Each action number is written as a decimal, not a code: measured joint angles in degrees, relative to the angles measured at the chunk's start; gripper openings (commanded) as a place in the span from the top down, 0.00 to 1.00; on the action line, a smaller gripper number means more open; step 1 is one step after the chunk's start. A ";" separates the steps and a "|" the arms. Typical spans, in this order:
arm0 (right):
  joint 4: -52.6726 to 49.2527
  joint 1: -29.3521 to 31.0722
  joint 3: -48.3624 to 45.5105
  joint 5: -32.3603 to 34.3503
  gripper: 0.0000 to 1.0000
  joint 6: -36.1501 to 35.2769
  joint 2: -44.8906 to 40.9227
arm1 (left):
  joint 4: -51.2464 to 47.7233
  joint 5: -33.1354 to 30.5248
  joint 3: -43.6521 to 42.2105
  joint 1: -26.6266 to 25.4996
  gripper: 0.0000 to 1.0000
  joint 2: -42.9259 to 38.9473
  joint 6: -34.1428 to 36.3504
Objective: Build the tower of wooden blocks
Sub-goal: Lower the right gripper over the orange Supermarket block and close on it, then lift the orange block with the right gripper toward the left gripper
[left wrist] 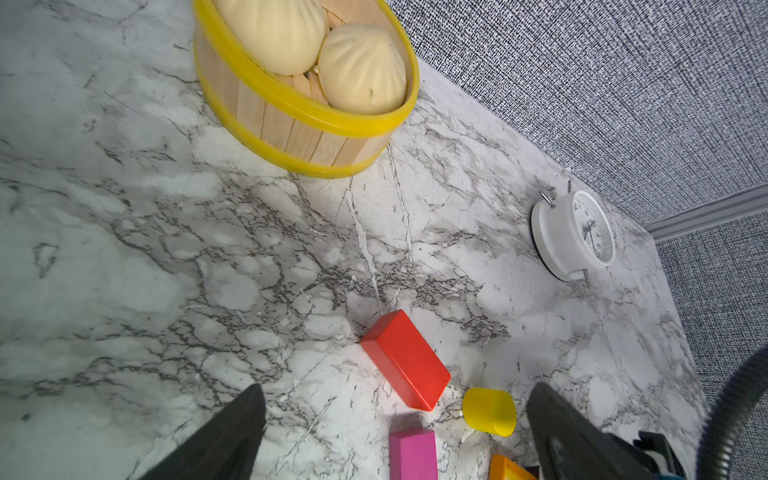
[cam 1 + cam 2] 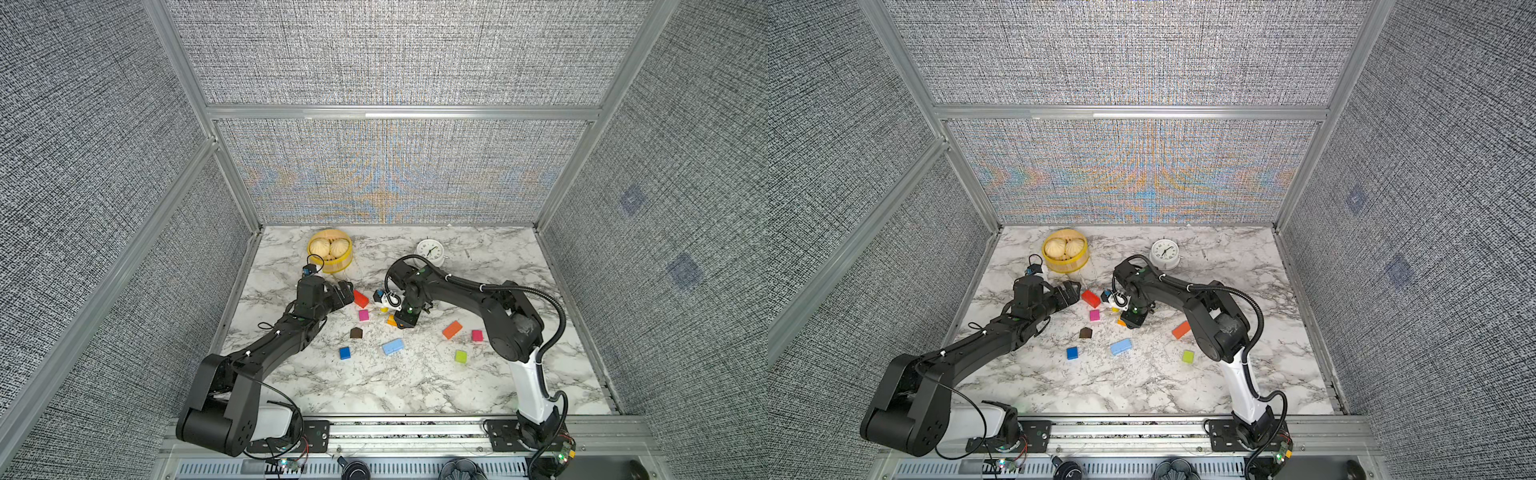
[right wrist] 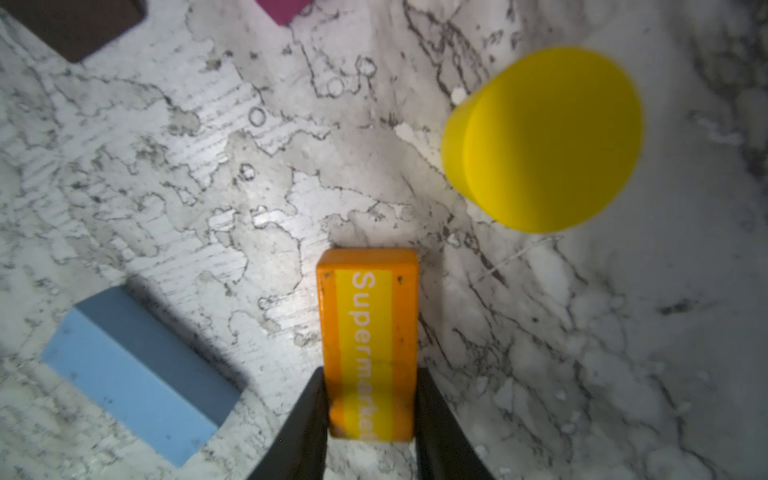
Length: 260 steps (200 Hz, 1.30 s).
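Beside yellow wooden cylinder (image 3: 544,137), pinching orange wooden brick (image 3: 365,311) with right gripper (image 3: 370,374), with left gripper (image 1: 399,386) spread near red wooden brick (image 1: 405,359).

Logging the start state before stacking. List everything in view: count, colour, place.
wooden bricks: three, red, orange, light blue, loose on the marble table
wooden cubes: four, two pink, blue, green, scattered
wooden cylinder: one, yellow, near table centre
house-shaped wooden block: one, brown, left of centre
Supermarket wooden block: one, orange, in the right claw
steamer basket of buns: one, yellow-rimmed, far left
round alarm clock: one, white, far side
left claw: one, black, open beside red brick
right claw: one, black, closed on Supermarket block
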 measured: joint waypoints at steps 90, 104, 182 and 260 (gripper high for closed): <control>2.69 -1.33 -4.55 0.42 0.96 4.83 -6.40 | 1.53 1.73 -1.20 0.42 0.01 -1.81 -0.68; 4.11 -2.10 -6.21 0.17 0.98 7.06 -8.76 | 1.16 2.34 -1.03 0.42 0.01 -2.40 -0.98; 17.27 -5.38 -18.97 -3.15 1.00 24.02 -21.92 | -1.01 15.69 5.86 -3.96 0.21 -0.13 -1.38; 29.53 -9.29 -24.76 -9.51 1.00 38.75 -25.83 | -1.44 18.64 13.73 -11.45 0.32 8.92 -1.36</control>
